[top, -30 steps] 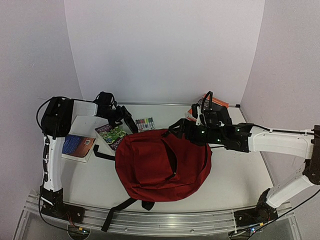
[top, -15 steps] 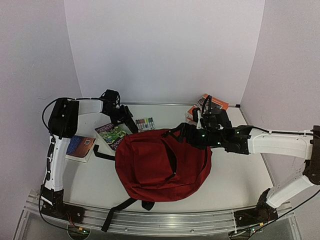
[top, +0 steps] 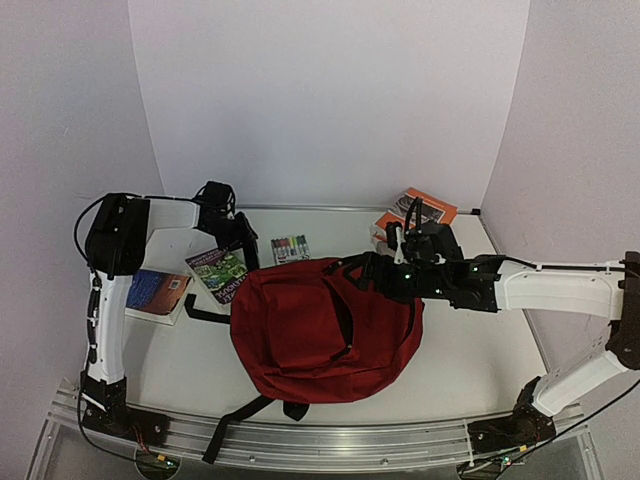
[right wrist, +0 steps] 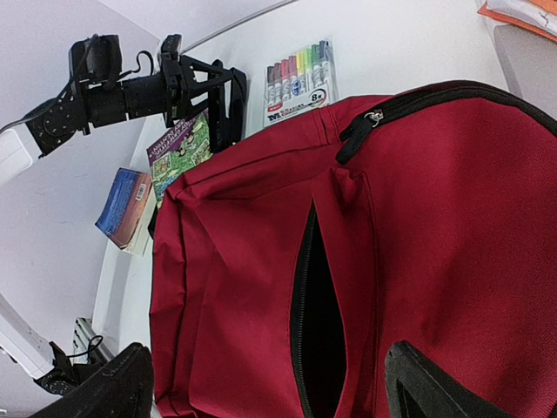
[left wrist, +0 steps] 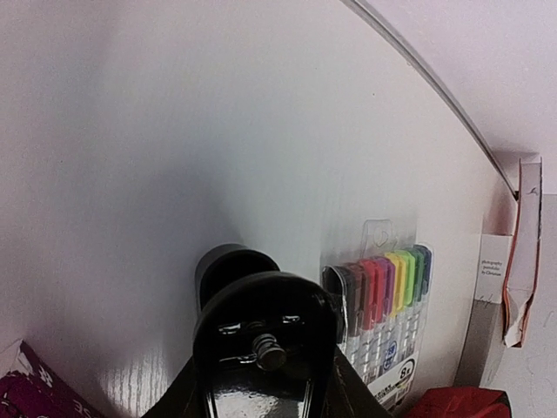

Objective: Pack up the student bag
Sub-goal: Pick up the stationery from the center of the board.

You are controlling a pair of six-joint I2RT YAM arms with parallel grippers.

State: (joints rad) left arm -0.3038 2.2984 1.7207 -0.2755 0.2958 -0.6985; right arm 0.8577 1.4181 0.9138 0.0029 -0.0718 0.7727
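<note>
The student bag (top: 320, 330), a dark red backpack, lies flat mid-table with its front pocket zip (right wrist: 309, 313) gaping open. My right gripper (right wrist: 274, 379) hovers open just above that pocket, one finger (right wrist: 130, 383) on each side and nothing between them. My left gripper (top: 243, 243) points down at the far right edge of a green and purple picture book (top: 220, 272), left of the bag's top. Its fingers (right wrist: 228, 113) hold a glossy black object at the book's corner. A pack of coloured markers (left wrist: 383, 313) lies just to its right.
A blue book (top: 155, 292) lies at the left by the left arm's upright link. Orange-edged books and a box (top: 420, 208) sit at the back right corner. Black straps (top: 235, 425) trail off the bag toward the near rail.
The left gripper still holds the black object by the picture book's edge, and the object has swung more upright; the book has turned slightly. The right gripper has crept a little left over the bag.
</note>
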